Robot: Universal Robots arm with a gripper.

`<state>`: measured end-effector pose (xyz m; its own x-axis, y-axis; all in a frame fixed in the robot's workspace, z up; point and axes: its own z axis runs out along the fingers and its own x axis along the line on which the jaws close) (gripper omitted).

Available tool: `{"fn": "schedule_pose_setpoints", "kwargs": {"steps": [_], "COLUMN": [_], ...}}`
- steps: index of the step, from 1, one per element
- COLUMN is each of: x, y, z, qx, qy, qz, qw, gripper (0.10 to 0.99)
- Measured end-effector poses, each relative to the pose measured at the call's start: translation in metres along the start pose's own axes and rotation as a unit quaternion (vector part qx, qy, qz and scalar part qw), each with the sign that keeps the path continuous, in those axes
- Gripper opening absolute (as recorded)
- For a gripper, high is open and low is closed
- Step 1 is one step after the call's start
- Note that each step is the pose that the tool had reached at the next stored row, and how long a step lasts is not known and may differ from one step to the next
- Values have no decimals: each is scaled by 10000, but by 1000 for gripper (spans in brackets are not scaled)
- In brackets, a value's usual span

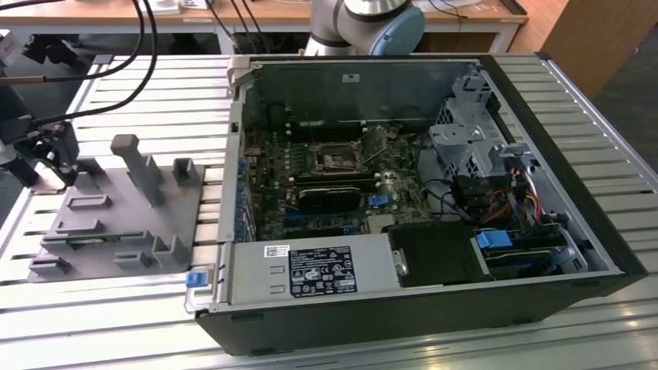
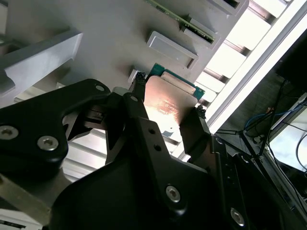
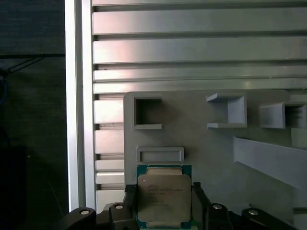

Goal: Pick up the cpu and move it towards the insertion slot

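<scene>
The black end effector [image 3: 164, 189] pinches the flat, square, silver-topped cpu [image 3: 164, 197] by opposite edges, the silver-framed insertion slot [image 1: 337, 159] well off toward the exterior view's right.

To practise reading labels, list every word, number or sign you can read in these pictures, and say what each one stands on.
Print on the cpu lid, first wrist view: too small to read.
Large label on the power supply, exterior view: too small to read.
Small sticker on the case wall: blurred.
Nothing can be quoted.
</scene>
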<state>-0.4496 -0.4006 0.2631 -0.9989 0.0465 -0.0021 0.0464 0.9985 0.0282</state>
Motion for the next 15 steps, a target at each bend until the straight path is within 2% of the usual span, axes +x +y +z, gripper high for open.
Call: {"fn": "schedule_pose_setpoints", "kwargs": {"steps": [15], "x": [0], "y": [11], "z": [-53], "qx": [2], "qy": [0], "qz": [0], "qw": [10000], "gripper": [537]}}
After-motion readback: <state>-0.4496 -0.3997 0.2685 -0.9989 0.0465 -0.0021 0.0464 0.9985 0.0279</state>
